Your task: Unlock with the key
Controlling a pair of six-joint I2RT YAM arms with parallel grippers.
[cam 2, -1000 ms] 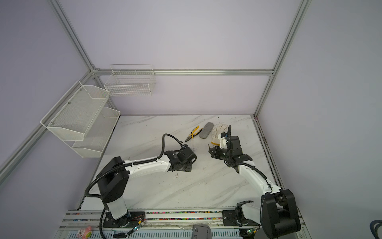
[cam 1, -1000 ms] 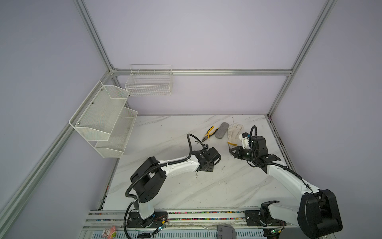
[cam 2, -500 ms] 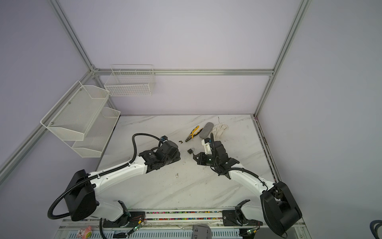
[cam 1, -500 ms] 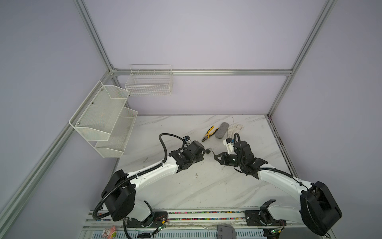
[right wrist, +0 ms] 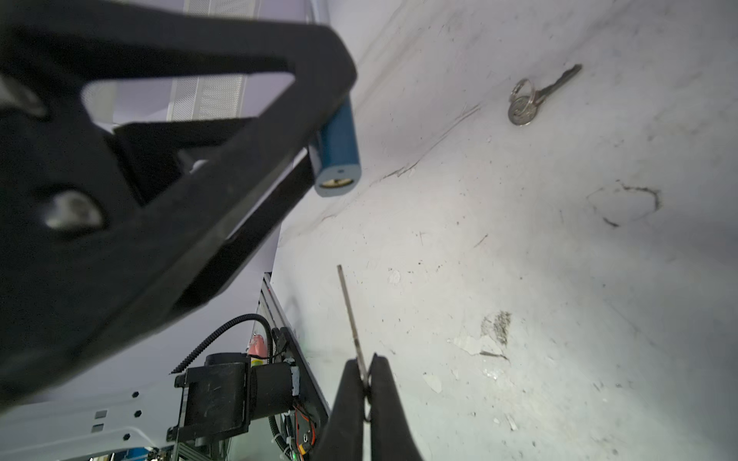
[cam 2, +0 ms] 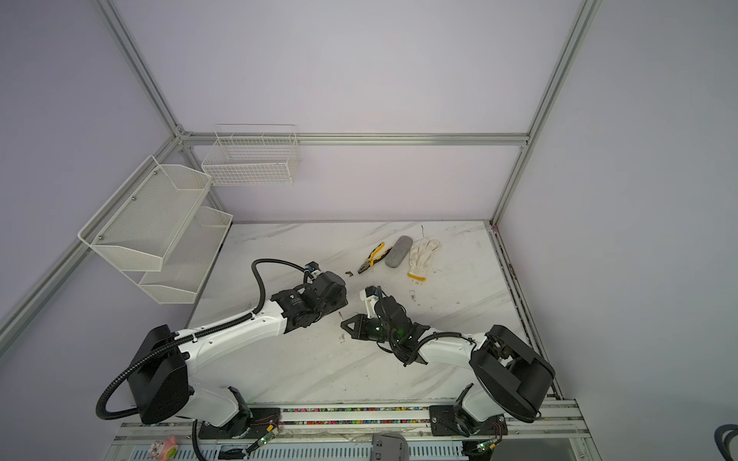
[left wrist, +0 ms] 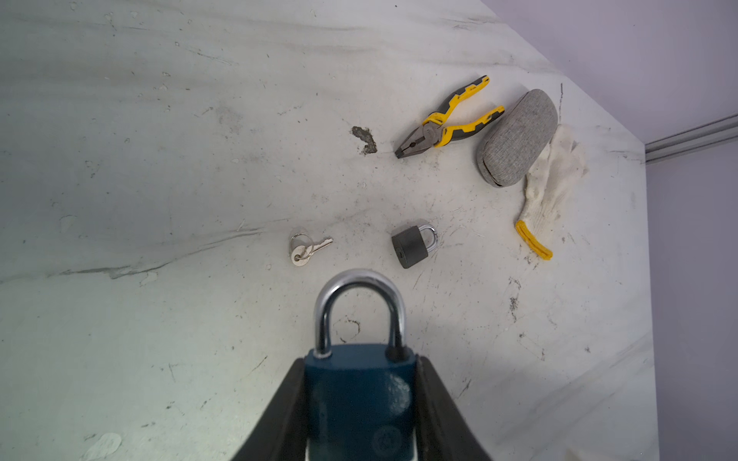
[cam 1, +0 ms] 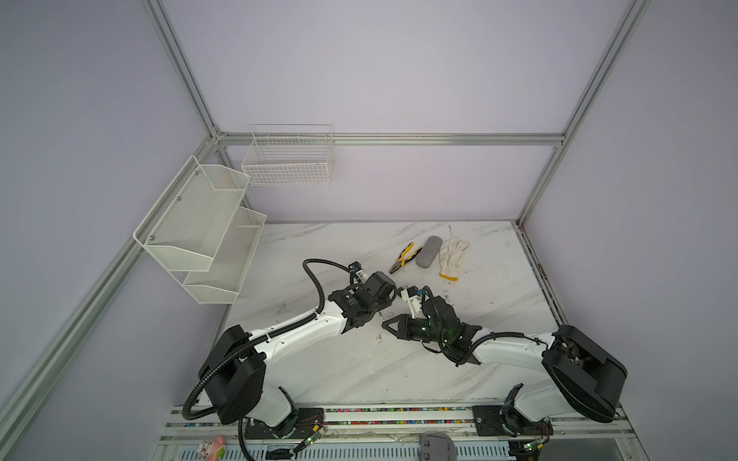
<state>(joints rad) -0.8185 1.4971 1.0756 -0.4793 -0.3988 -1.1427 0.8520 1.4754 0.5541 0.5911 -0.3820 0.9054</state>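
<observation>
My left gripper (left wrist: 359, 365) is shut on the body of a blue padlock (left wrist: 359, 403), whose silver shackle (left wrist: 359, 295) is closed and points away from the wrist. In the right wrist view the blue padlock (right wrist: 338, 147) hangs above the table with its keyhole end (right wrist: 335, 183) facing my right gripper (right wrist: 366, 365). That gripper is shut on a key (right wrist: 351, 311), seen edge-on with the blade sticking out toward the lock, a short gap apart. In both top views the left gripper (cam 1: 389, 299) (cam 2: 342, 302) and right gripper (cam 1: 385, 324) (cam 2: 343, 325) nearly meet mid-table.
On the marble table (cam 1: 359, 379) lie a second key on a ring (left wrist: 305, 249) and a small grey padlock (left wrist: 413, 245). Behind them are yellow-handled pliers (left wrist: 447, 119), a grey case (left wrist: 517, 137) and a white glove (left wrist: 553, 187). White wall baskets (cam 1: 199, 227) hang at left.
The left gripper has risen, and the right one has come across the table toward its middle. Their tips now face each other closely, with padlock and key still held.
</observation>
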